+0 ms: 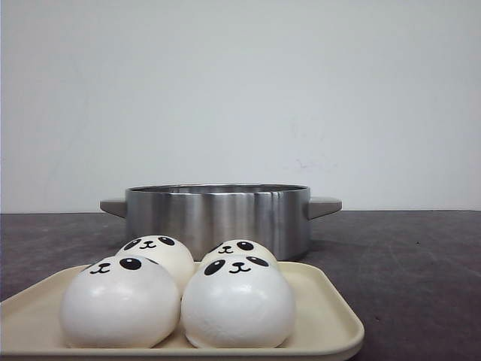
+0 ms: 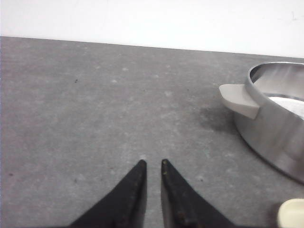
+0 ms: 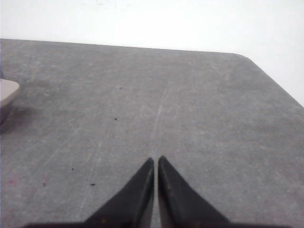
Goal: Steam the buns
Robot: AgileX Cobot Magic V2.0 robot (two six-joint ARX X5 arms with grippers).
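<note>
The buns (image 1: 177,295), four glossy white domes with panda faces, sit packed together two by two on a cream tray (image 1: 331,316), touching one another. Neither of your wrist cameras catches them. Just behind the tray stands a steel pot (image 1: 216,214) with grey side handles. Your left gripper (image 2: 152,165) hangs over bare grey table (image 2: 95,109), its black fingers nearly together with a thin gap at the tips and nothing between them; the pot lies ahead of it, off toward your right arm's side. Your right gripper (image 3: 156,161) has its fingers pressed together, empty, over the table.
</note>
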